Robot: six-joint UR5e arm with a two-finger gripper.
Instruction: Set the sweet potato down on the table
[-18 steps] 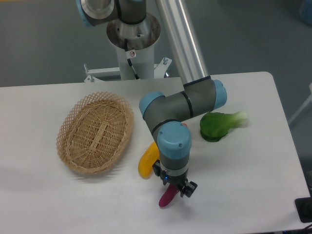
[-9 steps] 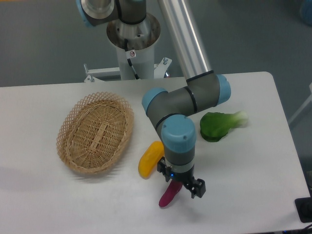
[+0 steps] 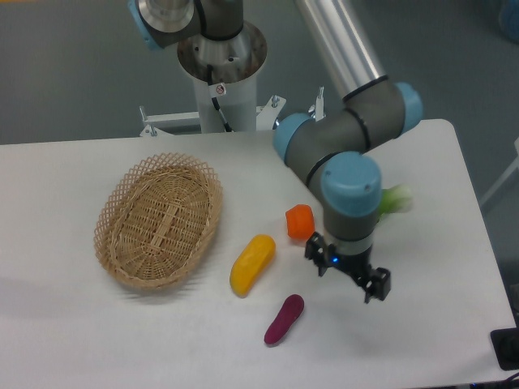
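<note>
Since the potato lies free on the table: task looks done.
Potato (image 3: 284,319): on table (image 3: 73,340), at 5 o'clock from the yellow vegetable (image 3: 251,263).
Gripper (image 3: 347,276): jaws apart, empty, at 2 o'clock of potato.
Risk: a low sweep could roll the potato or knock the pepper (image 3: 299,221).

A silver-tubed arm (image 3: 340,40) with grey joints and light-blue caps carries a black two-finger tool (image 3: 347,273) showing a small blue light.
</note>
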